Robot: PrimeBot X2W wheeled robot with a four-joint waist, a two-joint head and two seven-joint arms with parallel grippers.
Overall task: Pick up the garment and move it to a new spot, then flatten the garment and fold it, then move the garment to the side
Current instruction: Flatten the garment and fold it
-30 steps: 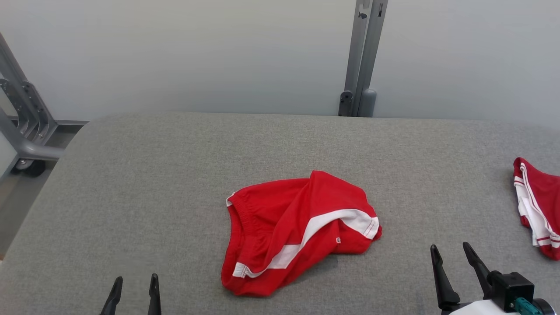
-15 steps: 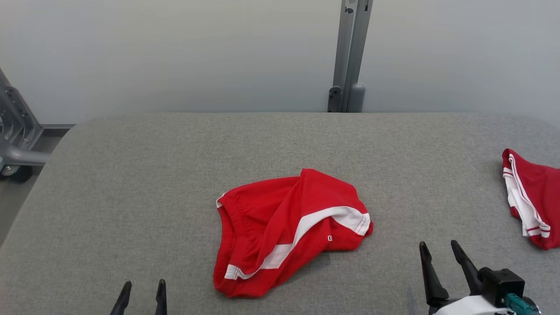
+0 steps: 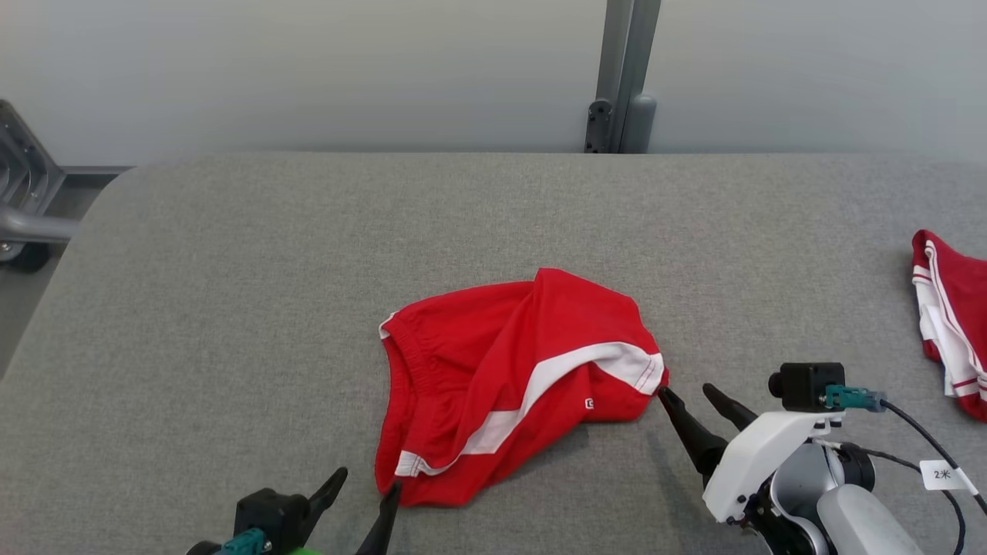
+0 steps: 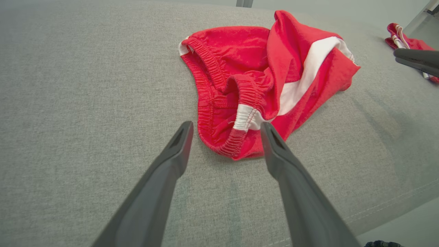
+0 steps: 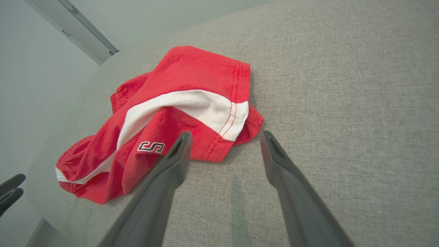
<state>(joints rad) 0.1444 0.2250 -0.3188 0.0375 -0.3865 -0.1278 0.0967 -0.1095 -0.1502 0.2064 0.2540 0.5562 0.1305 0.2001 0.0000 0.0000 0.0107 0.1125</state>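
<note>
Garment [image 3: 509,339], a pair of red shorts with a white stripe [image 3: 555,378], is lying crumpled near the middle of the grey worktop [image 3: 231,270], a little toward its near edge.

The head view is taking in both hands at once. The left hand [image 3: 367,479] is sitting at the garment's near left corner, its two dark fingers spread apart and gripping nothing. The right hand [image 3: 684,388] is sitting at the right corner, fingers likewise parted and empty, with one tip just at the hem. Whether that tip is touching the cloth I cannot tell. That view is also showing a second red-and-white garment [image 3: 952,339] at the right edge and a grey metal post [image 3: 621,77] beyond the far edge.

The left wrist view is giving finer detail: the waistband [image 4: 219,68] is gathered into fine elastic ridges and curling over itself, its white section lying between the fingers.

The right wrist view is showing the other end: a small black-and-white logo [image 5: 151,146], and the broad, curving stripe ending in a double row of red stitching.

The cloth is looking soft and matte, and the worktop is showing a coarse woven covering with rounded corners.
</note>
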